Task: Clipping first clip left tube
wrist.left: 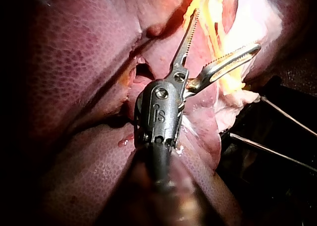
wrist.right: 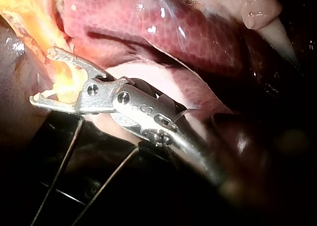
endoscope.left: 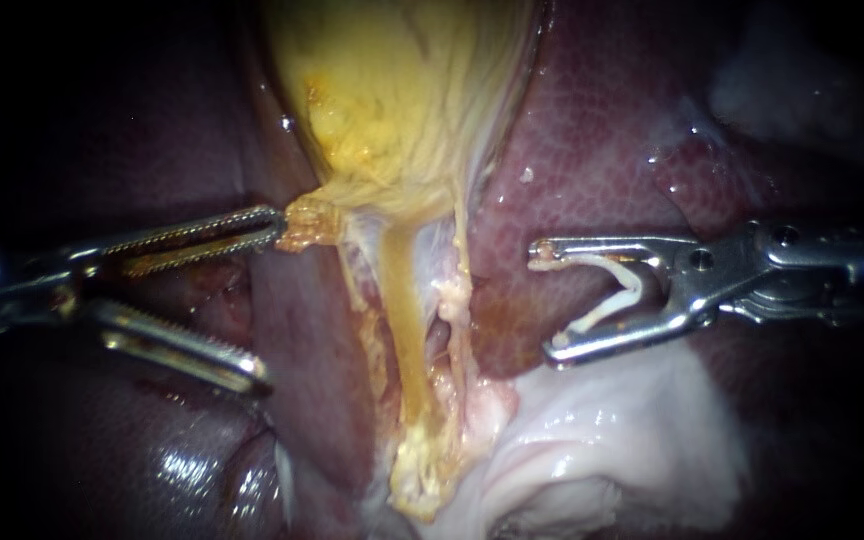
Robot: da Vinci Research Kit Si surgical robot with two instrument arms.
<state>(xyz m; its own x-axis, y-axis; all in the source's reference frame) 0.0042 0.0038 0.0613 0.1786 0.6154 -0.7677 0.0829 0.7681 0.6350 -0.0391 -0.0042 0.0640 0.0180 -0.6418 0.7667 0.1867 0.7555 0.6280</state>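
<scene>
- Now the step in hand looks like the move in: the clip is loaded but not yet on the tube.
- Closest in, the right instrument [endoscope.left: 544, 302] is shiny metal. Its end effector holds a small white clip [endoscope.left: 634, 285]. The clip is bent like a V, with one leg against each jaw, and the jaws stand wide apart.
- The left instrument [endoscope.left: 272, 300] has two long metal jaws with tiny teeth, like a saw. Its end effector is open and holds nothing. The tip of the upper jaw sits right at a crumbly yellow lump [endoscope.left: 307, 225]; I cannot tell if it presses on it.
- Between the two lies the left tube [endoscope.left: 407, 330]. It is a soft, wet, yellow-tan strip that runs down from the gallbladder to a lumpy end.
- A thinner pale strand [endoscope.left: 460, 290] runs just beside the tube, on the clip's side.
- The clip is apart from the tube, out over the liver.
- Next, I think the right instrument must slide across, past the thin strand. The open V has to go around the left tube alone, and then it can squeeze. That calls for slow, careful aim.
- Farther back, the gallbladder [endoscope.left: 402, 90] is a yellow bag with fine wrinkle lines.
- The liver [endoscope.left: 602, 150] is dark red, smooth, wet and speckled.
</scene>
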